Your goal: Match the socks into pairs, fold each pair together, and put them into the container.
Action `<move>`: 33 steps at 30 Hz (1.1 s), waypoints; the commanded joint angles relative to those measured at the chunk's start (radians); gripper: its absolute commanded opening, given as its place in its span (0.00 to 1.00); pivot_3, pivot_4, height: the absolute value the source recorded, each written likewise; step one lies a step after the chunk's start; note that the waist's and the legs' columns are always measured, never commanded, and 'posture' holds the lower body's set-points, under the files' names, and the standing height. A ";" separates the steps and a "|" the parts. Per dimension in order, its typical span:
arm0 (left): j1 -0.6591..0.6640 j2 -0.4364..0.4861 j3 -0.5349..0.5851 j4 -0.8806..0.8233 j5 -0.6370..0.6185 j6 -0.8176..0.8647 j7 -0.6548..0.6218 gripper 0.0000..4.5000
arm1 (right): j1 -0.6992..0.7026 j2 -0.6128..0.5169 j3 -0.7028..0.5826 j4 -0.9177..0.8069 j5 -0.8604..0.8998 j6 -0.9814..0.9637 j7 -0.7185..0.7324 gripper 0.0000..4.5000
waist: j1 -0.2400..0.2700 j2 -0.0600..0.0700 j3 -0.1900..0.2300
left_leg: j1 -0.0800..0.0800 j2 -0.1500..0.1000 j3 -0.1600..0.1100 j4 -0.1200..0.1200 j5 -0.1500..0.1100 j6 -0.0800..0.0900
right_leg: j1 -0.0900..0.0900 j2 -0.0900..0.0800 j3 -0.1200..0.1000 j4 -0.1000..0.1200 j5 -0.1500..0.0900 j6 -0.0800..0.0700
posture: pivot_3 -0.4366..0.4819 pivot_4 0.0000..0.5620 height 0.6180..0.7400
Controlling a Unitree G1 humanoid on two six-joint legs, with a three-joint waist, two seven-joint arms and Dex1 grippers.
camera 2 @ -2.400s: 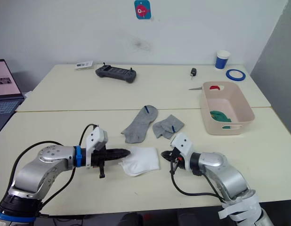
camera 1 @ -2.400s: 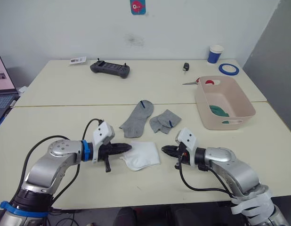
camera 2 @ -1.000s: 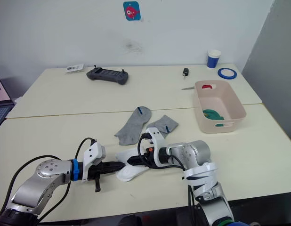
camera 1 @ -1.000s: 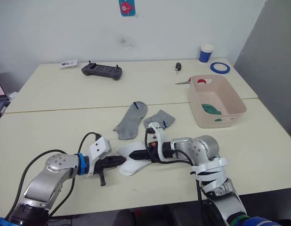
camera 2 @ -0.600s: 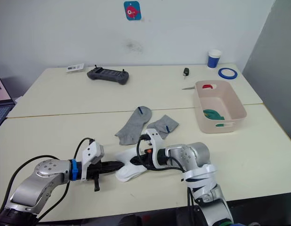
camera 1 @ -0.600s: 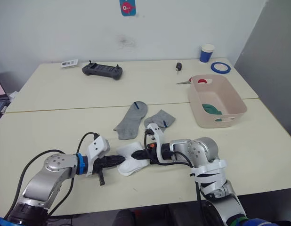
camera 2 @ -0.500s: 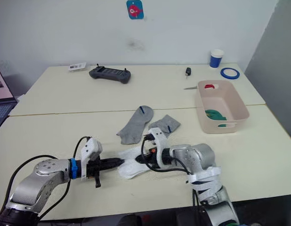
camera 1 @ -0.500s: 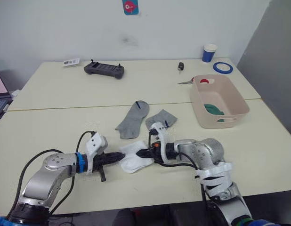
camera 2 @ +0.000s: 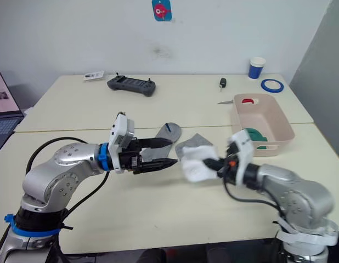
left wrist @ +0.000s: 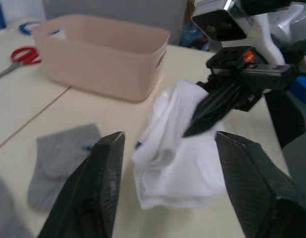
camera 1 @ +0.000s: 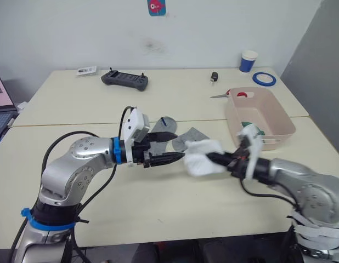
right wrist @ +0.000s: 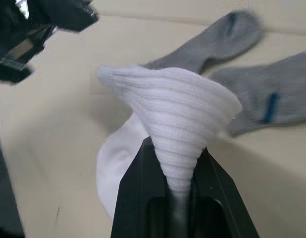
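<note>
The white socks point(camera 1: 203, 157) have come up off the worktop point(camera 1: 158, 203), where they lay half a second ago between the two arms; they now hang bunched in the air, pinched by the right pincer point(camera 1: 212, 159), whose black fingers point(right wrist: 143, 183) are closed on the fabric. The right arm has swung out toward the bin side, and the left arm has lifted too. The left pincer point(camera 1: 170, 148) now holds nothing, its two fingers point(left wrist: 101, 183) spread apart and pointing at the white bundle from just beside it.

Two grey socks point(camera 2: 161, 141) lie flat on the worktop behind the pincers, one long and straight, the other folded with a small blue mark. The pink bin point(camera 1: 273, 118) stands to the right, well apart from the lifted socks, with a dark green sock point(camera 1: 252, 130) inside. Beyond it are red-handled scissors point(camera 1: 235, 95), a blue tape roll point(camera 1: 265, 79) and a blue-white cup point(camera 1: 248, 61). A black controller point(camera 1: 124, 79) rests at the far edge.
</note>
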 commanded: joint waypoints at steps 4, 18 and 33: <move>-0.093 -0.032 -0.027 -0.019 -0.044 0.018 -0.010 1.00 | -0.088 -0.348 -0.196 0.082 -0.054 -0.152 0.049 0.01 | 0.004 0.003 0.004 | 0.000 -0.001 0.000 0.001 0.000 0.000 | 0.000 0.000 0.000 0.000 0.000 0.000 | 0.48 0.27 1.00; -0.061 -0.039 -0.049 -0.077 -0.017 -0.001 0.033 1.00 | -0.502 -0.595 0.623 1.182 -1.057 -1.632 0.204 0.01 | -0.012 0.001 0.010 | 0.002 -0.001 0.006 0.001 0.000 0.000 | 0.000 -0.001 0.005 -0.001 0.000 0.000 | 0.48 0.27 1.00; -0.044 -0.041 -0.054 -0.087 0.008 -0.028 0.063 1.00 | -0.789 -0.479 0.723 1.629 -1.143 -1.860 0.570 0.30 | 0.015 0.001 0.011 | 0.001 -0.001 0.003 0.002 0.002 -0.004 | 0.001 -0.002 0.002 0.000 0.003 -0.006 | 0.48 0.27 1.00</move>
